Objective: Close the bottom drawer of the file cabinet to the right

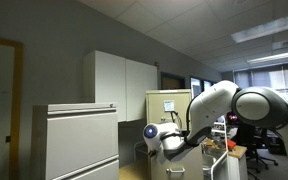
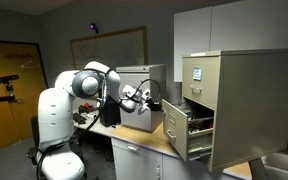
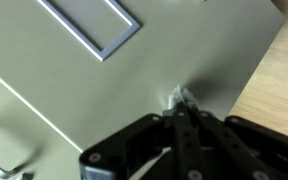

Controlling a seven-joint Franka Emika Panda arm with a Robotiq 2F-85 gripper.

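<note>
The beige file cabinet stands on a wooden counter at the right; it also shows in an exterior view, partly behind my arm. Its bottom drawer is pulled well out, with things visible inside. My gripper is at the drawer's front face. In the wrist view my gripper is shut on a small whitish thing, and its tips touch the tan drawer front. That front carries a label holder and a handle.
A wider pale grey cabinet and a tall white cupboard stand beside the beige one. The wooden counter runs under the drawer. A camera on a mount is to the left of the robot base. Desks and a chair are at the right.
</note>
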